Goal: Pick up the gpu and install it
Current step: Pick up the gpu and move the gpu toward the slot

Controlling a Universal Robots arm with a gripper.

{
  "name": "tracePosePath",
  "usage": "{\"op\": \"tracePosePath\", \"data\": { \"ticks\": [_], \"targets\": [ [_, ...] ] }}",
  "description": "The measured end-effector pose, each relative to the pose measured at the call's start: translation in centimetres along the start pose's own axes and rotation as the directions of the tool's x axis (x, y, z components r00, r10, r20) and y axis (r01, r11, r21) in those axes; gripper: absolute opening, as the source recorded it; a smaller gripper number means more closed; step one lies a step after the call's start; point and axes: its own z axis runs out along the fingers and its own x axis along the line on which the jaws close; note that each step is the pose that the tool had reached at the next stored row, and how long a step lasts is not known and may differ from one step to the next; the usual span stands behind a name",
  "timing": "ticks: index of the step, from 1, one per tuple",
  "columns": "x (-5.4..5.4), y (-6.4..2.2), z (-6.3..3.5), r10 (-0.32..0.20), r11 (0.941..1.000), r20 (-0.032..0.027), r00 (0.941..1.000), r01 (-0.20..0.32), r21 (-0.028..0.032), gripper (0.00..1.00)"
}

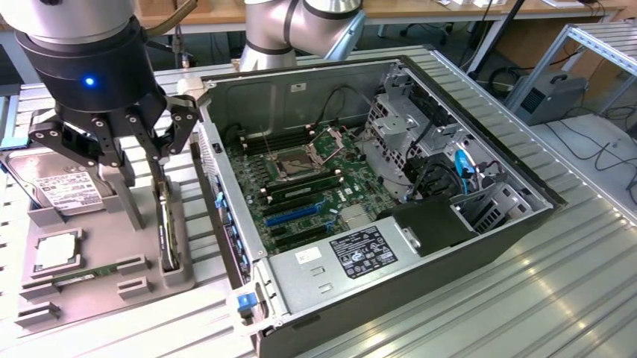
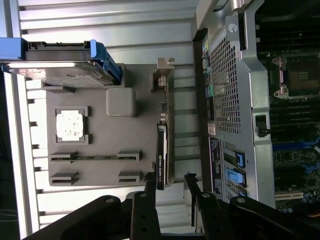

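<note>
1. The gripper (image 1: 136, 153) is seen hanging over the grey holder (image 1: 100, 287) that lies beside the open case (image 1: 418, 298), on the exterior view's left.
2. Its jaws are held partly open, and nothing is gripped between them.
3. The gpu (image 1: 169, 227) is found standing on its long edge in a slot of the holder, along the side nearest the case, and is not yet installed.
4. In the wrist view the gpu (image 2: 160, 150) is shown edge-on as a thin dark strip, with its silvery bracket (image 2: 163, 75) at the end far from the gripper (image 2: 171, 180).
5. The near end of the card is lined up with the gap between the two fingers (image 2: 150, 182), closer to one finger than to the other.
6. In the exterior view the gripper is seen above the card's top edge; whether any finger touches the card cannot be told.
7. A hard drive (image 1: 65, 190) is held at the far end of the holder, well apart from the gpu.
8. The motherboard (image 1: 309, 186) is exposed inside the case.
</note>
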Motion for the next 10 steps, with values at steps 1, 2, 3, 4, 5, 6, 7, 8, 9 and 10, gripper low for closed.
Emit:
{"op": "tracePosePath", "data": {
  "ticks": [1,2,3,4,5,6,7,8,9,10],
  "targets": [
    [0.0,0.0,0.03,0.0,1.0,0.0001,1.0,0.0,-0.0001,0.36],
    [0.0,0.0,0.04,0.0,1.0,0.0,1.0,0.0,0.0,0.36],
    [0.01,-0.01,0.24,0.0,1.0,0.0001,1.0,0.0,-0.0001,0.36],
    [0.01,-0.02,0.47,0.0,1.0,0.0,1.0,0.0,0.0,0.36],
    [0.01,-0.02,0.48,0.0,1.0,0.0,1.0,0.0,0.0,0.36],
    [0.01,-0.02,0.49,0.0,1.0,0.0,1.0,0.0,0.0,0.36],
    [0.01,-0.02,0.51,0.0,1.0,0.0,1.0,0.0,0.0,0.36],
    [0.01,-0.02,0.52,0.0,1.0,0.0,1.0,0.0,0.0,0.36],
    [0.02,-0.02,0.59,0.0,1.0,0.0,1.0,0.0,-0.0001,0.36],
    [0.02,-0.03,0.67,0.0,1.0,0.0,1.0,0.0,0.0,0.36]
  ]
}}
